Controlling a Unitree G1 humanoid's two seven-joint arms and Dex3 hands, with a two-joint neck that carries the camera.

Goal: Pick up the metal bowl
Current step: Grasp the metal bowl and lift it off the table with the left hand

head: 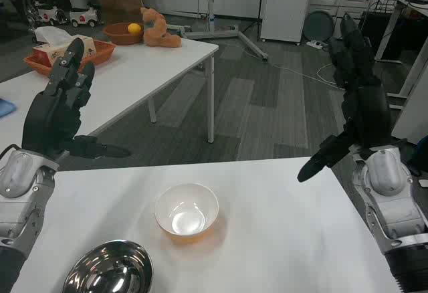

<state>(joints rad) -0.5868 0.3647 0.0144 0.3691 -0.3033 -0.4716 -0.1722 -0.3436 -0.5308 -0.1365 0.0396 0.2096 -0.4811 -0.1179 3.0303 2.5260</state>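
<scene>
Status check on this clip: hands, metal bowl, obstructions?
Left hand and right hand open, raised. Shiny metal bowl untouched at near-left table edge. White plastic bowl beside it, not blocking.

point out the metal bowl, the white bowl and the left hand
metal bowl [109, 268], head view, on the shiny inside near its middle
white bowl [186, 211], head view, on the inner bottom
left hand [59, 106], head view, on the back of the raised hand
</scene>
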